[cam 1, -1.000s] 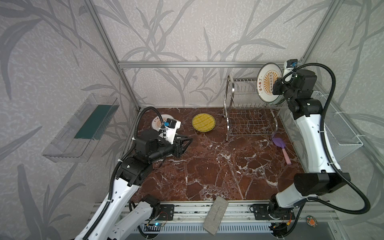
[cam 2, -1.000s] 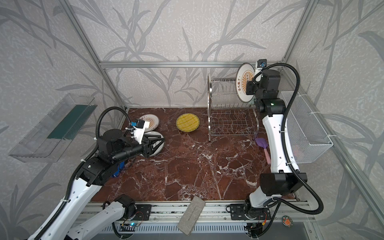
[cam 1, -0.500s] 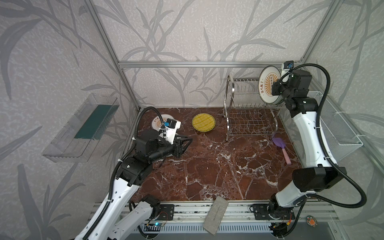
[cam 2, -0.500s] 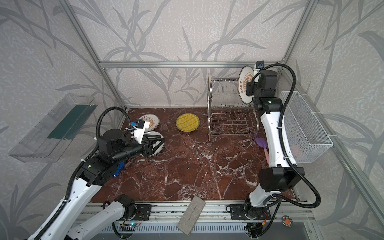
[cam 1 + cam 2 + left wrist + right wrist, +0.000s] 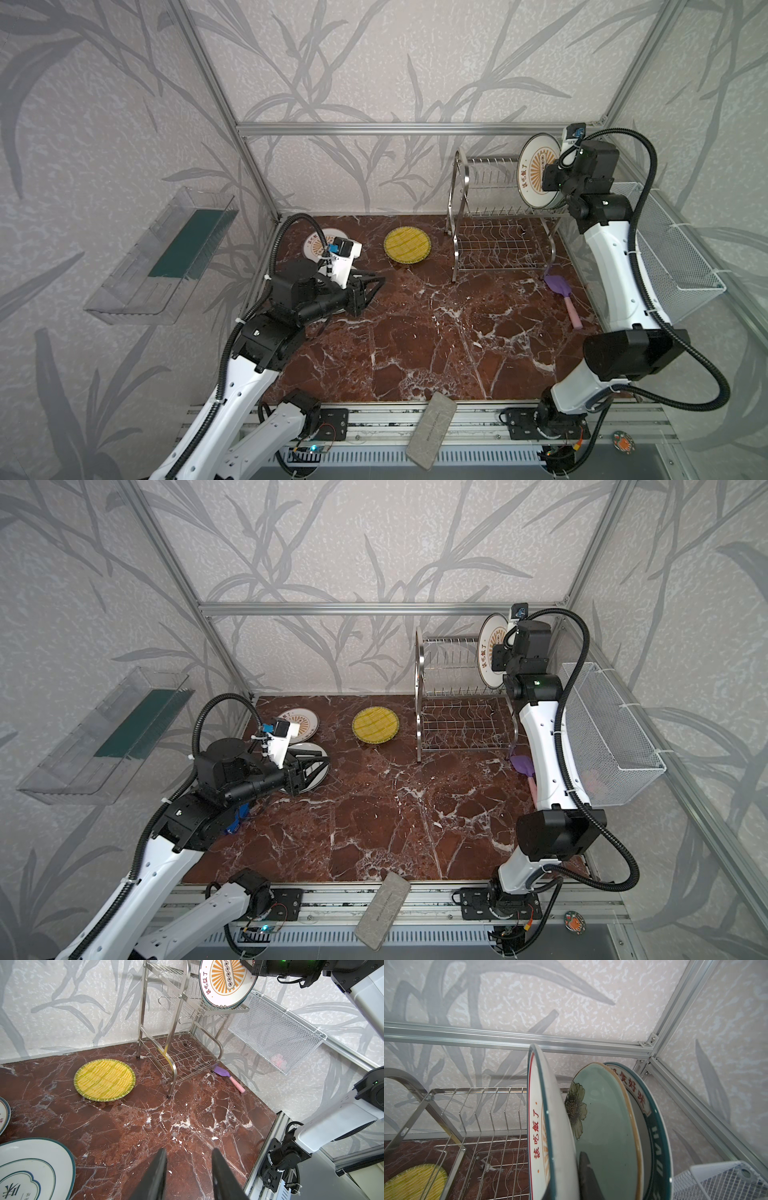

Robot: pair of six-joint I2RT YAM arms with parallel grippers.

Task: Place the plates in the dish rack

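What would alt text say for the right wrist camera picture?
The right gripper pinches a sunburst plate upright beside a mint flower plate and a teal-rimmed plate standing in the wire rack. A yellow plate lies on the table below.

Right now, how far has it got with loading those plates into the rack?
Done: a mint flower plate and a teal-rimmed plate stand in the dish rack's upper tier. In hand: the right claw grips an orange sunburst plate upright beside them. Left: the yellow plate, a second sunburst plate and a ringed white plate lie on the table; the left claw is open and empty.
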